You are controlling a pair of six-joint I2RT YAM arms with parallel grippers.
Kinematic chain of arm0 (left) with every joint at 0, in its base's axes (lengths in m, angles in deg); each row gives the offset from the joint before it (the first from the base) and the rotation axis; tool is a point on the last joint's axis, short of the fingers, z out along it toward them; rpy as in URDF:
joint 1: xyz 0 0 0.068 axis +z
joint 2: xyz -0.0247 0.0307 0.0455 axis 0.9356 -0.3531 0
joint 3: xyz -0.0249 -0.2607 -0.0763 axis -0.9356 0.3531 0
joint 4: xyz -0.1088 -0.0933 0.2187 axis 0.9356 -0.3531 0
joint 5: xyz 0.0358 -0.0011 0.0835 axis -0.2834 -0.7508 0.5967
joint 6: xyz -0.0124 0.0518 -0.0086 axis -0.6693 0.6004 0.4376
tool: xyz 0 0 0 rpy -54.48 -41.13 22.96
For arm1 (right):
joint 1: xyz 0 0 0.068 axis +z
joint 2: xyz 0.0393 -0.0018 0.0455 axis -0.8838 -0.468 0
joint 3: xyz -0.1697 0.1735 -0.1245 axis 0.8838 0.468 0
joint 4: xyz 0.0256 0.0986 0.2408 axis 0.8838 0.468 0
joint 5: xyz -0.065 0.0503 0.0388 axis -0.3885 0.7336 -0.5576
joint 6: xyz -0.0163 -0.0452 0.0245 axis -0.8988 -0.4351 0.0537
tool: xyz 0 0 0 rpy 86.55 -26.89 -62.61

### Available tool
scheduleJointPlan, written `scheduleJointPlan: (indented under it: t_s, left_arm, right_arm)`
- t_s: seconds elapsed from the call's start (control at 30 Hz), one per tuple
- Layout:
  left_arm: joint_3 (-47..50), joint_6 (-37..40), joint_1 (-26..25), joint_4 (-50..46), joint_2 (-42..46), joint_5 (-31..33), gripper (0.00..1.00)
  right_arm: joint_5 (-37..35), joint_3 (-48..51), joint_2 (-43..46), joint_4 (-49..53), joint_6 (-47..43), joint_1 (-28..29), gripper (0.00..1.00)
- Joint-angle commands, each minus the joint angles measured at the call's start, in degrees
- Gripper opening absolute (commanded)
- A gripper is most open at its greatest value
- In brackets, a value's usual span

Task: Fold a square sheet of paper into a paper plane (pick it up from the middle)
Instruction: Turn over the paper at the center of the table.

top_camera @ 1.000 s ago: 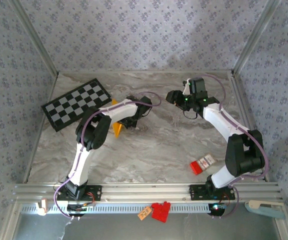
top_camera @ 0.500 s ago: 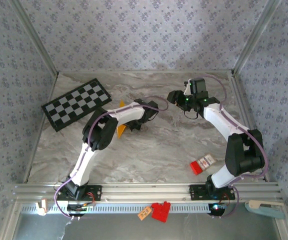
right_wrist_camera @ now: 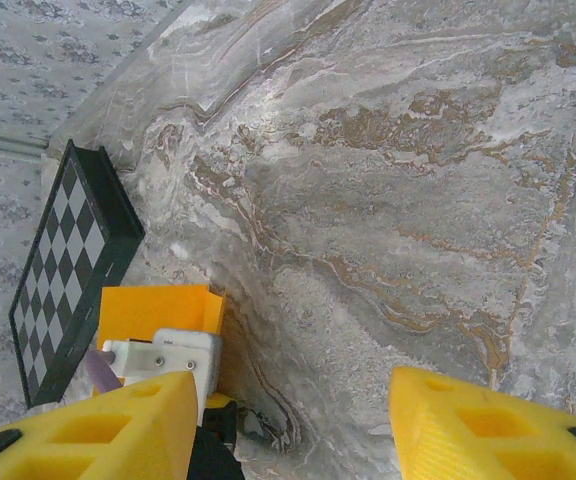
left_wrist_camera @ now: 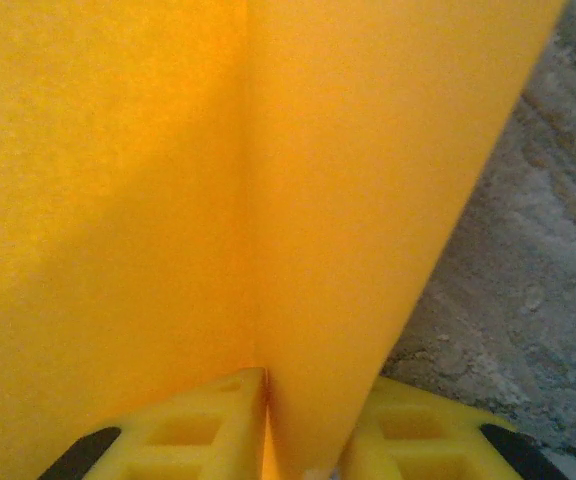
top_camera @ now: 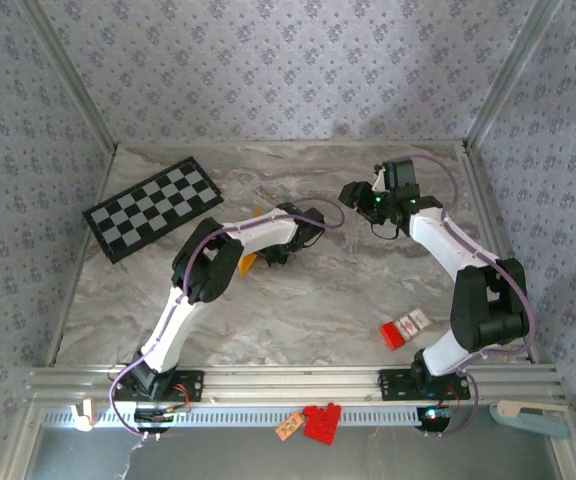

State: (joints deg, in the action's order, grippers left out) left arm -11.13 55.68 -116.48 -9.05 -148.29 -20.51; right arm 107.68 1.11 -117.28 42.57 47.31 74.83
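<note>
Left wrist view: paper (left_wrist_camera: 348,200) up close. It is orange-yellow and bent along a vertical centre crease, with two faces rising from the left gripper (left_wrist_camera: 268,425), its yellow fingers (left_wrist_camera: 193,430) pinched on the fold. The top view gives only a sliver of paper (top_camera: 248,263) under the left arm, mid-table, at the left gripper (top_camera: 269,255).

Right wrist view: paper (right_wrist_camera: 158,308) stands near the board (right_wrist_camera: 63,270), top corner curled. Right gripper (right_wrist_camera: 298,430) has its fingers wide apart with nothing between, above bare table (right_wrist_camera: 388,200). Red block (top_camera: 405,328) lies near right — well apart.
</note>
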Motion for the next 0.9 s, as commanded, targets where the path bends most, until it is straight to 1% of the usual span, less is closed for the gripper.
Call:
scheduleJointPlan:
  t_s: [0.0,0.17,0.43,0.63,0.87]
  left_arm:
    - [-1.4,-2.3,-0.7,0.3,1.2,-7.0,0.28]
    - [-1.4,-3.8,-0.6,0.8,2.8,-9.0,0.32]
    - [-1.3,-5.6,-1.3,1.1,4.1,-12.0,0.32]
    - [-0.9,-6.8,-2.1,2.7,7.0,-14.9,0.33]
    - [-1.4,-6.9,-2.6,2.7,6.1,-15.4,0.34]
  right_arm:
    - [-0.4,0.6,-0.2,-0.5,1.1,-0.3,0.55]
    - [-0.1,0.8,-0.4,-0.8,1.4,-0.3,0.55]
    - [0.1,1.1,-0.5,-1.2,1.8,-0.3,0.55]
    - [0.1,1.2,-0.4,-1.5,2.0,-0.3,0.55]
    - [0.1,1.5,-0.2,-1.9,2.3,-0.3,0.55]
